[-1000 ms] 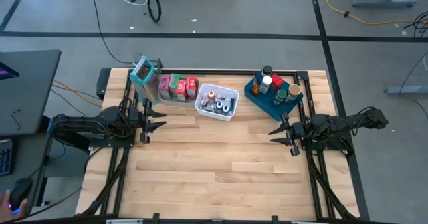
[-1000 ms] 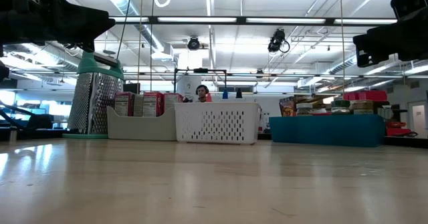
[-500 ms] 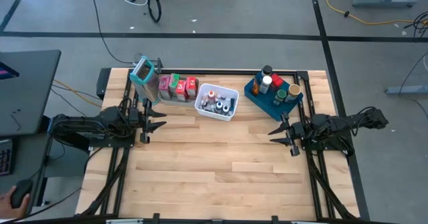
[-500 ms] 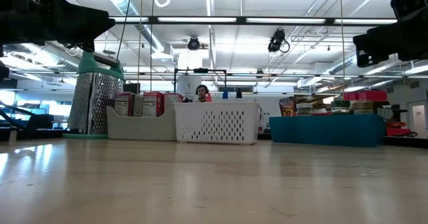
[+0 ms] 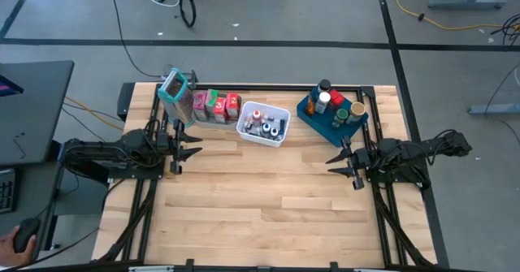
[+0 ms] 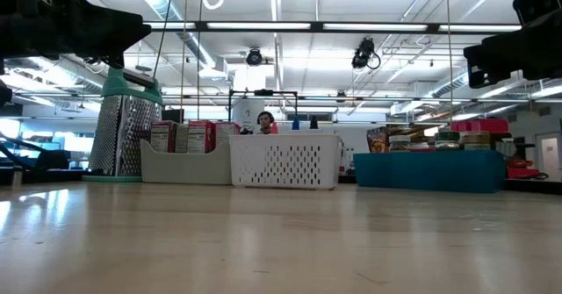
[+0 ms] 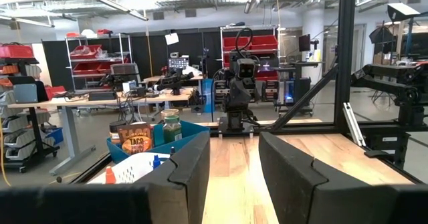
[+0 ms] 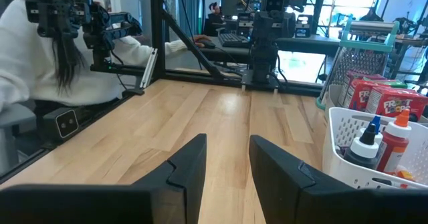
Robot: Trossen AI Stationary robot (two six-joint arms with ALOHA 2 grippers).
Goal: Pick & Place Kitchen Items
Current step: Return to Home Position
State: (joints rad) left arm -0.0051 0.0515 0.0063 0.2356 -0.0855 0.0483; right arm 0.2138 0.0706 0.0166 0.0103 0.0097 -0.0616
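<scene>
Nothing has shifted since earlier: two arms parked, goods sorted.
Left gripper (image 5: 190, 144) and right gripper (image 5: 341, 163) flank the table (image 5: 260, 195), each slightly parted and empty. Cartons (image 5: 218, 105) sit in the grey bin (image 5: 213, 121), jars (image 5: 335, 101) on the blue tray (image 5: 314, 118). The right wrist view shows three bottles (image 8: 386, 142) upright in the white mesh basket (image 8: 348, 165), which the low view hides.

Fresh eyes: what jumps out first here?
The white mesh basket at the back middle of the wooden table, packed with small bottles, sits between a grey bin of red cartons and a blue tray of lidded jars. The left gripper and right gripper hover open and empty at its sides.
</scene>
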